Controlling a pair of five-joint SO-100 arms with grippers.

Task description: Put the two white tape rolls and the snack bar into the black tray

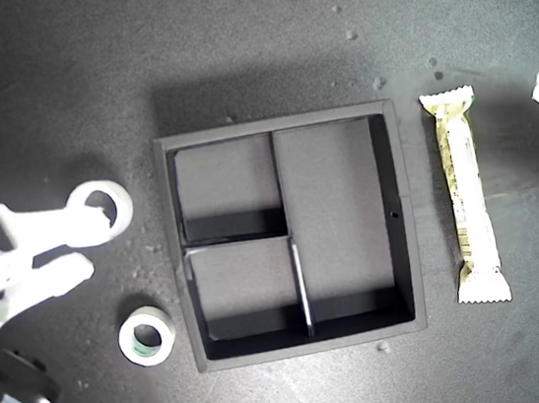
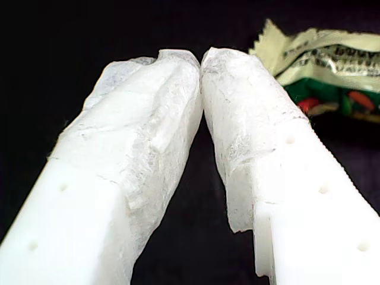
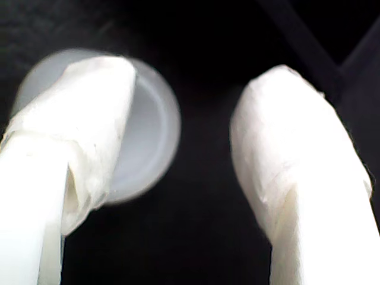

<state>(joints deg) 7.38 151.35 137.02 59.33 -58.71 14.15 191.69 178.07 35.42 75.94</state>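
Dark, speckled tabletop [image 1: 249,45] holds the square black tray [image 1: 405,213], all empty. My second hand [image 1: 85,248] lies low with fingers spread, one over the thin white ring [image 1: 121,203]; the thicker roll [image 1: 147,336] sits nearby. My first hand [image 2: 202,59] is pinched closed beside the crinkly snack bar [image 1: 468,195].

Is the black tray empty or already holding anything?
Empty: all three compartments of the black tray show bare floor in the exterior view.
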